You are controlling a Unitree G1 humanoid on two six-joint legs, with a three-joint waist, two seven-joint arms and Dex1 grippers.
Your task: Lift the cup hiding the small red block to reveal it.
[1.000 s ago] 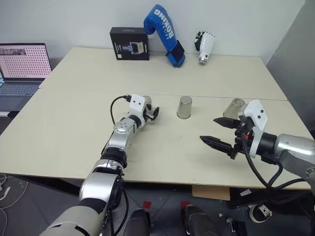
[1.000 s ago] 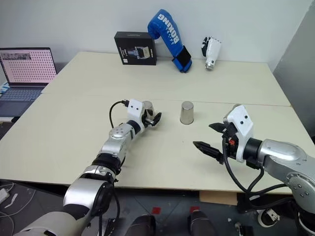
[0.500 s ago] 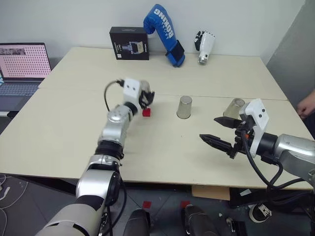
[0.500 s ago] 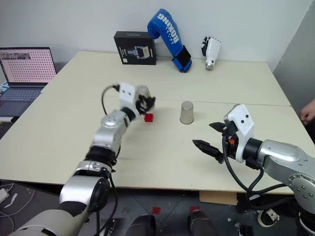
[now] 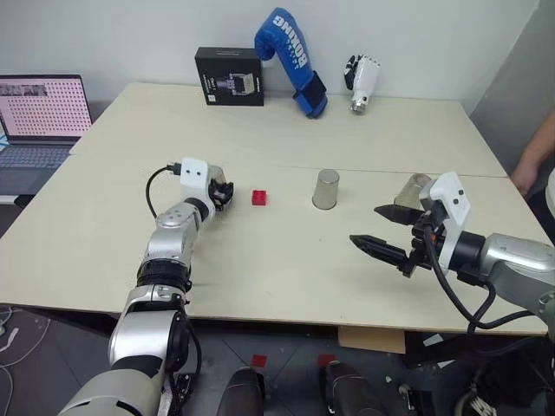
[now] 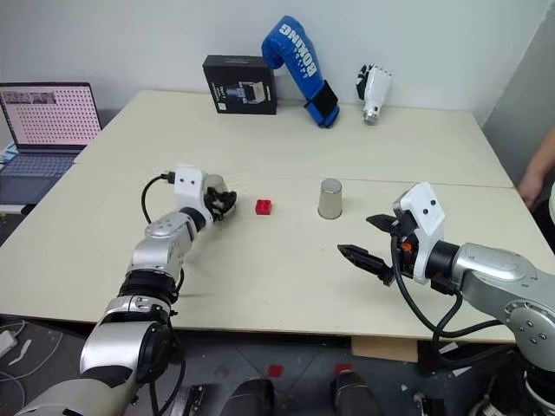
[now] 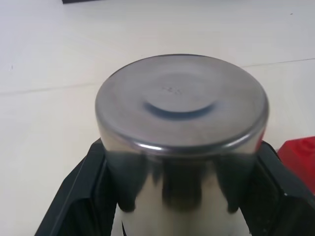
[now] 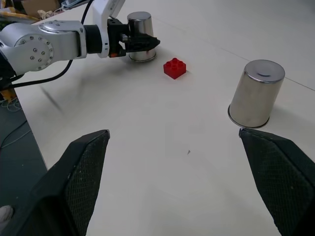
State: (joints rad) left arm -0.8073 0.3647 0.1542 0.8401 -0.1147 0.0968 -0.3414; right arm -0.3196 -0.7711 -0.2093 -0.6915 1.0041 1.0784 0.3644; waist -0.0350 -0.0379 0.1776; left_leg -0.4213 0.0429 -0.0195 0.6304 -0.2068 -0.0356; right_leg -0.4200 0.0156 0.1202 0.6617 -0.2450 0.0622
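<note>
Now the small red block (image 5: pixel 259 198) lies uncovered on the pale worktop (image 5: pixel 286 251), just beside the tips of the left gripper (image 5: pixel 224 195) on the side toward the middle cup, apart from the fingers and touching nothing. The left fingers (image 7: pixel 83 194) are clamped on an upturned silvery metal cup (image 7: pixel 182 142), one black finger on each flank of its wall, its flat base up; in the right wrist view that cup (image 8: pixel 140 35) sits between the fingers with its rim at or just above the worktop, contact cannot be told. A second upturned metal cup (image 5: pixel 326 188) stands on the worktop past the block from the left fingers, well apart from both grippers. A third metal cup (image 5: pixel 413 190) stands upturned just behind the right gripper (image 5: pixel 381 230), partly hidden by the gripper's white housing. The right fingers (image 8: pixel 81 167) are spread wide apart and hold nothing, hovering above the worktop; the middle cup lies ahead of them, nearer to one finger than the other. Along the far edge of the worktop, well away from both sets of fingers, stand a black box (image 5: pixel 229 76), a blue boxing glove (image 5: pixel 290 61) and a white glove (image 5: pixel 361 81). A laptop (image 5: pixel 39 117) with its screen lit sits off the worktop's left side. A person's hand (image 5: pixel 531 165) shows at the right edge.
</note>
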